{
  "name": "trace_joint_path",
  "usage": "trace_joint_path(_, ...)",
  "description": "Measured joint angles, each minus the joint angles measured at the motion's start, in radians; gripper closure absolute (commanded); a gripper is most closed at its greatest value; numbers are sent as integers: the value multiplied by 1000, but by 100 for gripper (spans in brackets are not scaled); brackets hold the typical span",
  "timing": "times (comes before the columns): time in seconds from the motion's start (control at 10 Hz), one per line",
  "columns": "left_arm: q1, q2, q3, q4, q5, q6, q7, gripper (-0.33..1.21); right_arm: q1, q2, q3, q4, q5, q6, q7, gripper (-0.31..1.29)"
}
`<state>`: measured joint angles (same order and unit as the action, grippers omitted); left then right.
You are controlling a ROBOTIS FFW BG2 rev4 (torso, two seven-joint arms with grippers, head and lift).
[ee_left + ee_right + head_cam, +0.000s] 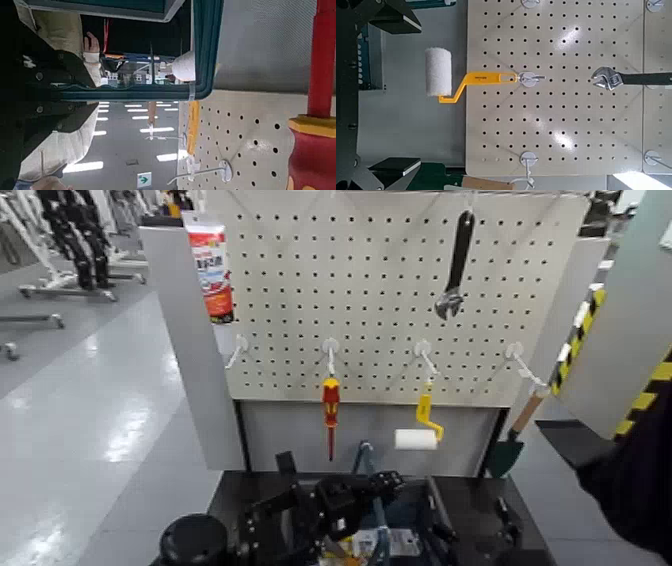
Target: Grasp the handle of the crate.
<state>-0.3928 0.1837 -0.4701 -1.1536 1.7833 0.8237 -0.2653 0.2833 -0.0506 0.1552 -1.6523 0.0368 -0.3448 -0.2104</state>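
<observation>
Reaching over the crate (400,540), the left gripper (385,483) meets the handle (366,460); jaws' state unclear.

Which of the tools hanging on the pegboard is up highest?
The black wrench, hanging alone near the top of the pegboard. The red-and-yellow screwdriver, the yellow paint roller and the wooden-handled tool all hang from the lower row of hooks.

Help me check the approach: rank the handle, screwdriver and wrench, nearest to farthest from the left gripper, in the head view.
1. handle, right beside the left gripper, low centre.
2. screwdriver, hanging on the pegboard just above, leftward.
3. wrench, high on the pegboard, rightward.
</observation>
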Motion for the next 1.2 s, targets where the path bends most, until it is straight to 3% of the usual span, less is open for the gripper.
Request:
trace_joint_path(0.7,55,9,-1,-66,20,1,4,117,4,0,-5,0,2,-2,-5,13)
trace_joint_path(1.2,185,33,85,-269,40,12,102,117,7,1,-8,-2,2,-5,-1,13)
